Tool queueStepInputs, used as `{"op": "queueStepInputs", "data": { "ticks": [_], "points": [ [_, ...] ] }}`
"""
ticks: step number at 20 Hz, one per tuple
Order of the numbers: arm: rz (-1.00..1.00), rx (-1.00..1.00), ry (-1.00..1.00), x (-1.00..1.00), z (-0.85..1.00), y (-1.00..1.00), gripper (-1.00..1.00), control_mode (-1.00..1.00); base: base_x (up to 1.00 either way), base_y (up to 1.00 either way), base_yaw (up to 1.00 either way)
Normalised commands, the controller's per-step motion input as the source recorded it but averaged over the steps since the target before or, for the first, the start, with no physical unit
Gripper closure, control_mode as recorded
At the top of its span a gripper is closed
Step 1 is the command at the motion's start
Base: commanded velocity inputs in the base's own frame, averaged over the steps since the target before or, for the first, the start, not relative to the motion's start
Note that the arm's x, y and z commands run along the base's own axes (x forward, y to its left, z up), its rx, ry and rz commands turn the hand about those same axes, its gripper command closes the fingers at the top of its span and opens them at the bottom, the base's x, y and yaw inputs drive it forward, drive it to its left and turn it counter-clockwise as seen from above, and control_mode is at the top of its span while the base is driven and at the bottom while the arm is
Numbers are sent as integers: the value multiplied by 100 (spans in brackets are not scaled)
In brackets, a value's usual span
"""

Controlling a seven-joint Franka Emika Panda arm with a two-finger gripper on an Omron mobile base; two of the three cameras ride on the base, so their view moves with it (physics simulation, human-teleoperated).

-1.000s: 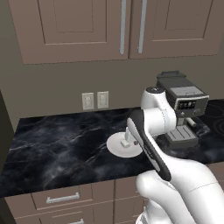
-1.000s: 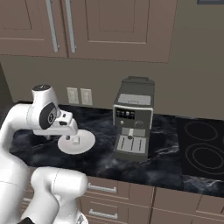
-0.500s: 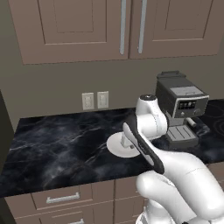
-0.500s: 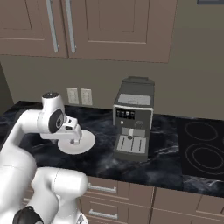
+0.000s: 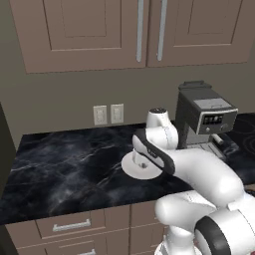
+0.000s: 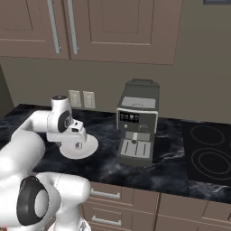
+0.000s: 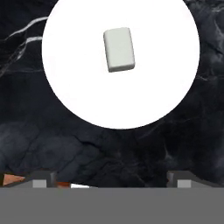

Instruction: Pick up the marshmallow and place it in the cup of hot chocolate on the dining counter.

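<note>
The marshmallow point(image 7: 119, 49), a small off-white block, lies near the middle of a round white plate point(image 7: 166, 87) on the black marble counter. My gripper point(image 7: 111, 179) hangs open above the plate's near edge, and nothing is between its fingertips point(image 7: 43, 177). From the base views, the hand point(image 5: 143, 163) is low over the plate point(image 5: 128, 168), and my gripper point(image 6: 77, 140) points down at the plate point(image 6: 90, 146). The cup of hot chocolate is out of view.
A coffee machine point(image 5: 204, 119) point(image 6: 137, 122) stands on the counter right of the plate. A black cooktop point(image 6: 210, 155) lies further right. Wall outlets point(image 5: 109, 114) and upper cabinets point(image 5: 139, 30) are behind. Bare marble counter point(image 5: 64, 159) stretches to the left.
The arm has swung down and the hand has dropped lower over the plate. The gripper has stayed open.
</note>
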Motion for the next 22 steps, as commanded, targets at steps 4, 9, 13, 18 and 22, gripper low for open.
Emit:
{"op": "queueStepInputs", "data": {
  "ticks": [4,9,13,18,22],
  "points": [
    [0,0,0,39,-11,1,-100,-100,0,0,0],
    [0,0,0,36,-30,0,-100,-100,0,0,0],
    [0,0,0,24,-39,0,-100,-100,0,0,0],
    [0,0,0,24,-28,0,-100,-100,0,0,0],
    [0,0,0,37,-15,0,-100,-100,0,0,0]
  ]
}}
